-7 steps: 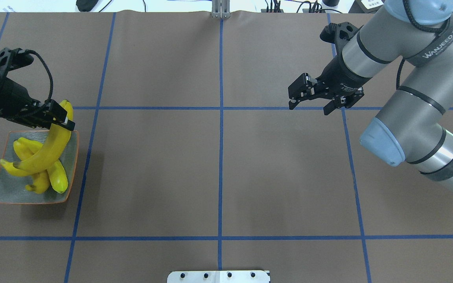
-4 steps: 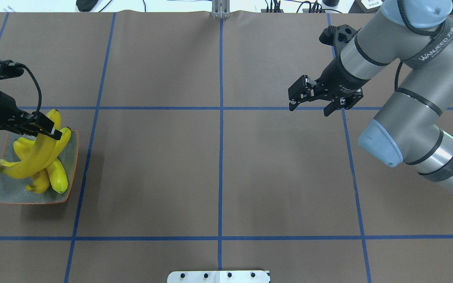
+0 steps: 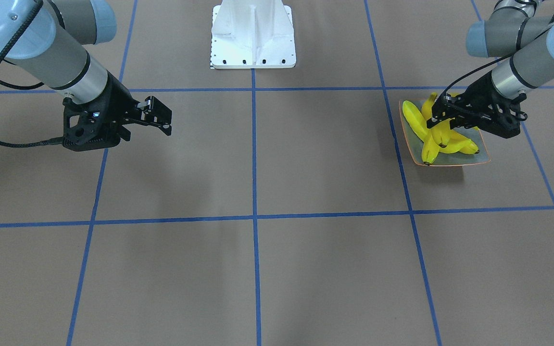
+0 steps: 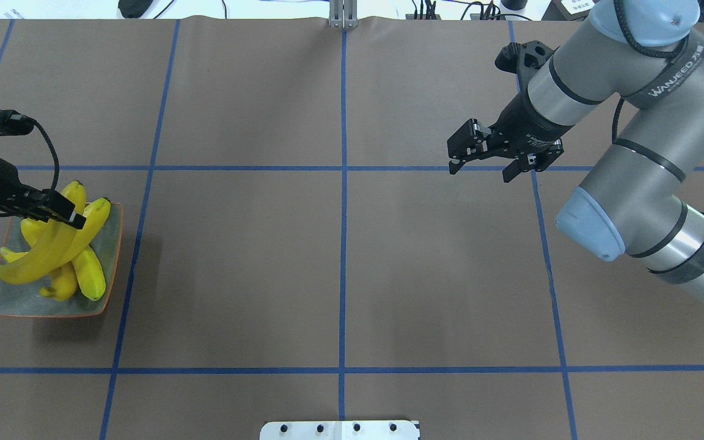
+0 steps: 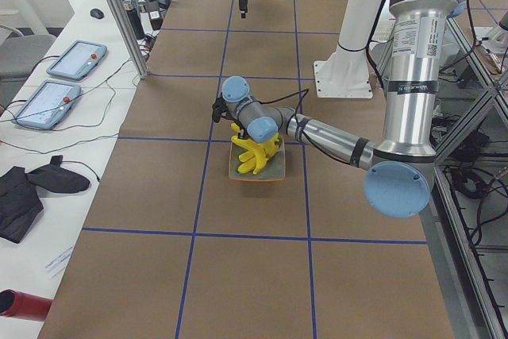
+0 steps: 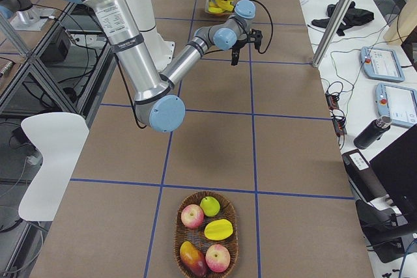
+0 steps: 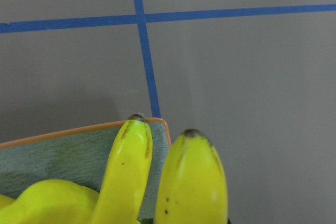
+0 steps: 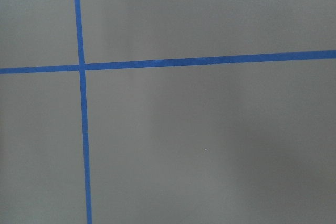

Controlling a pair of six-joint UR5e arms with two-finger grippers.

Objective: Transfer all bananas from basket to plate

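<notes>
The grey-green plate (image 4: 22, 302) with an orange rim sits at the table's left and carries several yellow bananas (image 4: 90, 275). My left gripper (image 4: 65, 215) hovers over the plate's far corner, shut on a long banana (image 4: 40, 253) that lies across the pile. In the left wrist view two banana tips (image 7: 191, 182) stick out past the plate's corner (image 7: 52, 156). My right gripper (image 4: 480, 165) hangs open and empty over bare table on the right side. Only the exterior right view shows the whole basket (image 6: 179, 226), which stands far from the plate at the table's near end.
The basket holds red apples (image 6: 192, 215) and other fruit, with no banana showing in it. Blue tape lines (image 4: 343, 244) divide the brown table. A white robot base (image 3: 253, 36) stands at the robot's edge of the table.
My left gripper has carried the banana left and down, from above the plate's far right corner onto the pile. The right arm has barely shifted.
</notes>
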